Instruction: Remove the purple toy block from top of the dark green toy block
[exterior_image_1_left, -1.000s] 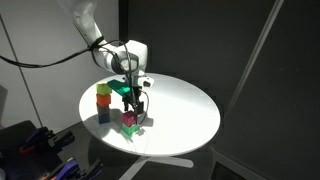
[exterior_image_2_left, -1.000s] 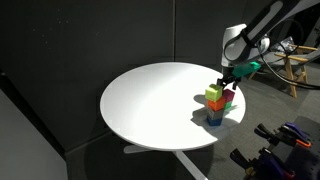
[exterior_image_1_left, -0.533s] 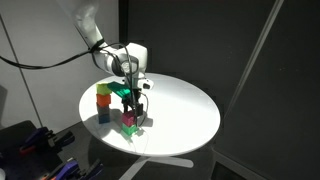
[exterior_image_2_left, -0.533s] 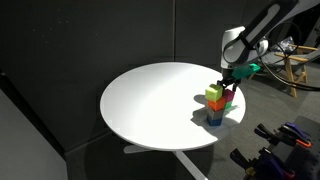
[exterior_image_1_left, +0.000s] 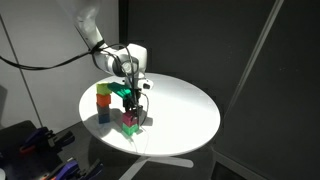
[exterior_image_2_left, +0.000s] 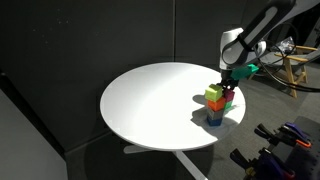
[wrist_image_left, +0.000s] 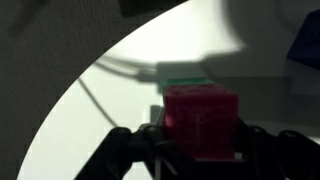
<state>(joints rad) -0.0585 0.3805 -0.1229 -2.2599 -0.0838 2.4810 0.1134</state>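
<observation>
My gripper (wrist_image_left: 200, 150) points straight down over the near part of the table (exterior_image_1_left: 180, 110), and its jaws straddle the purple block (wrist_image_left: 202, 122). In the wrist view one dark finger (wrist_image_left: 150, 142) stands just left of the block and the other just right of it, both very close to its sides. The view is too blurred and dark there for me to tell whether they press on the block or only flank it.

The purple block sits on top of the green block (wrist_image_left: 188, 84), of which only a thin edge shows past the purple one in the wrist view. In an exterior view the pair reads as a short stack, purple (exterior_image_1_left: 130, 120) above green (exterior_image_1_left: 131, 130), with my gripper (exterior_image_1_left: 132, 112) lowered around the top cube. In an exterior view from another side, the purple block (exterior_image_2_left: 229, 97) peeks out below my gripper (exterior_image_2_left: 228, 90), and I can just make out the green one under it.

Near this stack stands a taller stack (exterior_image_1_left: 104, 100) of orange, yellow-green and blue cubes, with the blue cube (exterior_image_1_left: 104, 113) at the bottom. A blurred blue shape (wrist_image_left: 305, 40) shows at the upper right of the wrist view.

The table is round and white, and the surroundings are dark. My arm (exterior_image_1_left: 95, 35) reaches in from above.
</observation>
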